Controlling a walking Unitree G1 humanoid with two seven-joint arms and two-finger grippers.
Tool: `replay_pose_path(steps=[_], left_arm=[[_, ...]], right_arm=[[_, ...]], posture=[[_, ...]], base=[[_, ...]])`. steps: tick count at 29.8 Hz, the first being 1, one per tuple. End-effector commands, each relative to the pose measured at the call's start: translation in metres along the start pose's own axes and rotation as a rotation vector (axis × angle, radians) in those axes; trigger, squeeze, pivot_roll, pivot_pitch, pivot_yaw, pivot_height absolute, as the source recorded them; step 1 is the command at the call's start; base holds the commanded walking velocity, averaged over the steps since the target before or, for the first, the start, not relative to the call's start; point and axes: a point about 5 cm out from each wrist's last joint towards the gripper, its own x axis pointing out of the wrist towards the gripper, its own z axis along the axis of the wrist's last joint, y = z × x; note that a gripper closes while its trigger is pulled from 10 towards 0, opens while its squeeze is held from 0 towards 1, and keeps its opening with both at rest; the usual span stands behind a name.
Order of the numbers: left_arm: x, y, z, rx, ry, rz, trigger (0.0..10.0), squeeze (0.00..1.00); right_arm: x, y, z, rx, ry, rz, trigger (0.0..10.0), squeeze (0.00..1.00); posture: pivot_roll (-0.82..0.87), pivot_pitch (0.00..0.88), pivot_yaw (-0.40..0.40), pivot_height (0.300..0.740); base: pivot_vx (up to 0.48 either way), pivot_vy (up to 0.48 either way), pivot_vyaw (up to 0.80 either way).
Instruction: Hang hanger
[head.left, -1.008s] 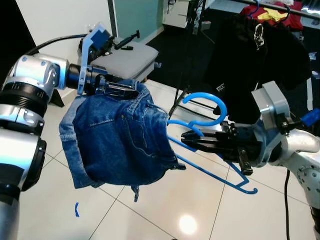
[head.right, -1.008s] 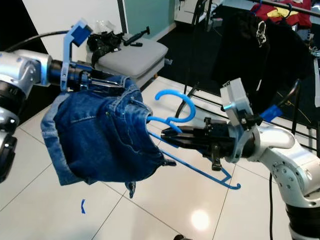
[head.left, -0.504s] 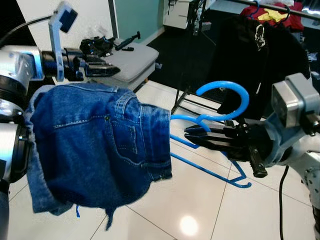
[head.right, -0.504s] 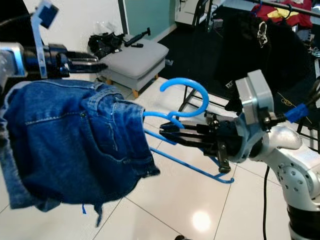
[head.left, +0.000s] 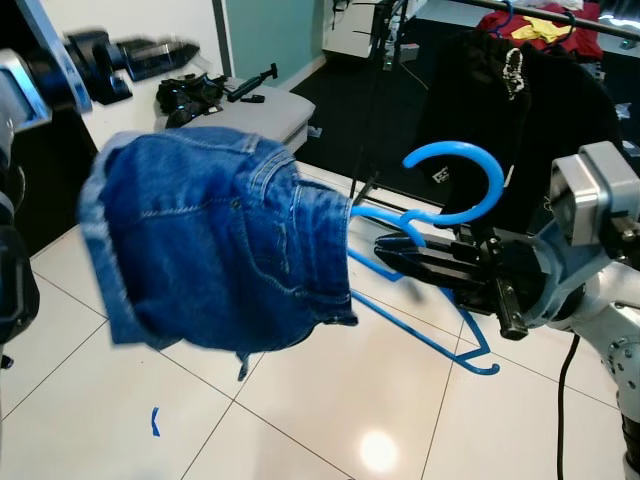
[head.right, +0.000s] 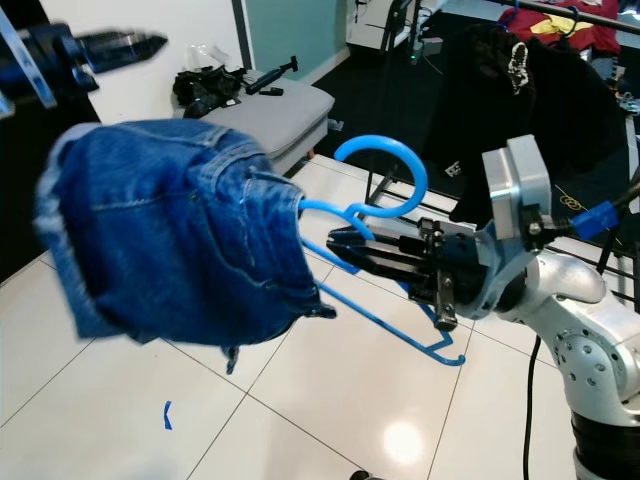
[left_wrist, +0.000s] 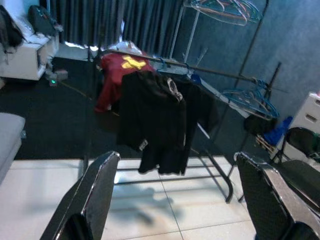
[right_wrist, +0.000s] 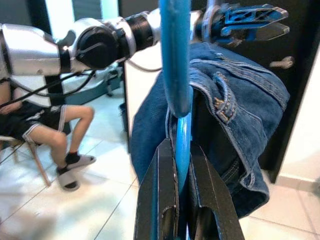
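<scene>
A blue plastic hanger (head.left: 455, 190) sticks out level from my right gripper (head.left: 388, 250), which is shut on its neck just below the hook. A pair of blue denim shorts (head.left: 220, 245) is threaded on the hanger's far end and hangs free over the floor, blurred. In the right wrist view the fingers (right_wrist: 161, 200) clamp the blue bar, with the denim (right_wrist: 235, 115) beyond them. My left gripper (head.left: 185, 47) is up at the far left, apart from the shorts. Its fingers (left_wrist: 95, 200) are spread open around nothing.
A clothes rail (head.left: 560, 8) with a black shirt (head.left: 520, 110) and a red garment stands at the back right. A grey ottoman (head.left: 255, 110) with dark gear sits at the back left. A seated person's legs (right_wrist: 55, 125) are beyond the shorts. White tiled floor (head.left: 330, 400) lies below.
My left gripper has let go of the shorts' waistband and pulled away up and to the left. The shorts now hang from the hanger alone. The right gripper keeps its hold.
</scene>
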Motion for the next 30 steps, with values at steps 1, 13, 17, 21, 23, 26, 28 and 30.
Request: replay_pose_path(steps=[1,13,17,21,23,26,28,30], left_arm=[[-0.009,0.004,0.008,0.0,-0.031,0.033,10.0,0.0],[-0.042,0.004,0.028,0.085,-0.166,0.007,10.0,0.0],[-0.052,-0.005,0.002,0.05,-0.141,-0.083,10.0,0.0],[-0.057,-0.005,-0.012,-0.054,-0.11,-0.123,10.0,0.0],[-0.063,-0.01,-0.028,-0.191,-0.09,-0.209,10.0,0.0],[-0.063,-0.015,-0.044,-0.248,-0.068,-0.237,10.0,0.0],[-0.059,-0.019,-0.055,-0.272,-0.056,-0.239,10.0,0.0],[-0.058,-0.021,-0.058,-0.278,-0.057,-0.239,10.0,0.0]], right_arm=[[-0.003,0.001,0.007,-0.043,-0.047,-0.011,10.0,0.0],[-0.015,-0.025,0.012,-0.094,-0.177,-0.271,10.0,0.0],[-0.018,-0.028,0.012,-0.075,-0.204,-0.285,10.0,0.0],[-0.022,-0.025,0.013,-0.073,-0.193,-0.264,10.0,0.0],[-0.027,-0.02,0.015,-0.071,-0.186,-0.237,10.0,0.0],[-0.029,-0.016,0.016,-0.064,-0.177,-0.215,10.0,0.0],[-0.029,-0.013,0.014,-0.055,-0.169,-0.198,10.0,0.0],[-0.028,-0.012,0.014,-0.051,-0.169,-0.191,10.0,0.0]], posture=[[0.08,0.106,0.036,0.74],[0.08,0.119,0.019,0.74],[0.08,0.12,0.013,0.74],[0.08,0.123,0.014,0.74],[0.08,0.123,0.015,0.74],[0.08,0.125,0.018,0.74],[0.08,0.125,0.017,0.74],[0.07,0.129,0.018,0.74]], base=[[0.0,0.0,0.0],[0.0,0.0,0.0],[0.0,0.0,0.0],[0.0,0.0,0.0],[0.0,0.0,0.0],[0.0,0.0,0.0],[0.0,0.0,0.0],[0.0,0.0,0.0]])
